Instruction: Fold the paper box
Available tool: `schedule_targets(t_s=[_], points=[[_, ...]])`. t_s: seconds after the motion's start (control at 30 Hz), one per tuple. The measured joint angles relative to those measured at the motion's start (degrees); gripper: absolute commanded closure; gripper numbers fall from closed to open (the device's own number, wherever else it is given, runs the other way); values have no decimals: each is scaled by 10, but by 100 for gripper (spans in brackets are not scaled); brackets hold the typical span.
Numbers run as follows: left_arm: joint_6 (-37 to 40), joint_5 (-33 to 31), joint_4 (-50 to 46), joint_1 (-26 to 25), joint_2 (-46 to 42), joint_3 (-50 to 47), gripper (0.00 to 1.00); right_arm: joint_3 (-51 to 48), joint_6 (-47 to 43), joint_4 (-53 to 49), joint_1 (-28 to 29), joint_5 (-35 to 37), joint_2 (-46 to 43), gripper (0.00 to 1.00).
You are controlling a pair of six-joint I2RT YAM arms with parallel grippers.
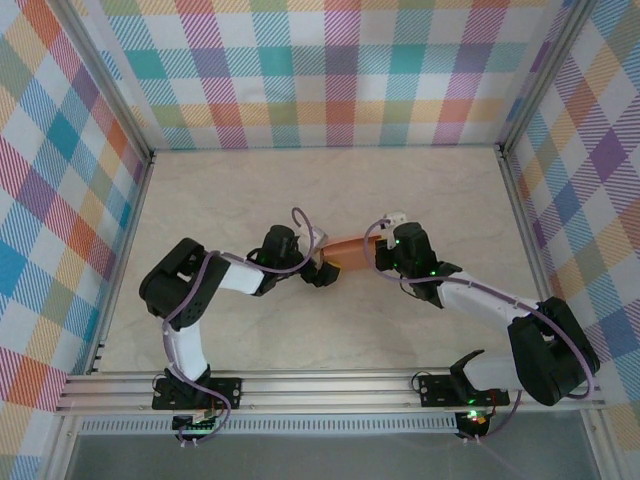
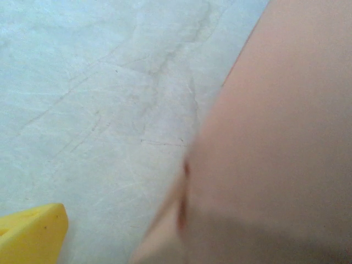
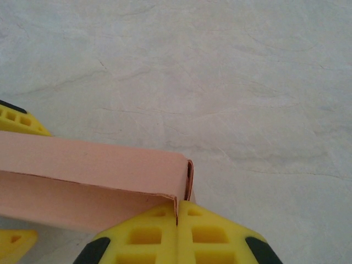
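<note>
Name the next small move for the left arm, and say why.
Probably close the left gripper on the box. It stands open, its fingers either side of one end of the box and gripping nothing, while the right gripper is shut on the other end's corner edge and holds the box.

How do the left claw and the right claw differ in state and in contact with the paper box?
The left claw is open, its yellow fingers spread to either side of the paper box; the right claw is shut. The left claw grips nothing, while the right claw seems to pinch a thin card edge at the box's corner. Each stands at one end of the box.
</note>
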Motion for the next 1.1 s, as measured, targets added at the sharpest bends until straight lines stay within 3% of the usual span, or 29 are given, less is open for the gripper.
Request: schedule_targets(t_s=[0.4,0.8,1.1], points=[[-17,-38,-78,0,-57,-7,0,29,3,-38,12,21,13,100],[-55,-70,-172,-13,-211,-67,0,43,41,-66,13,22,16,100],[-99,-116,-301,-25,-313,-22,16,53,111,-103,20,32,7,100]])
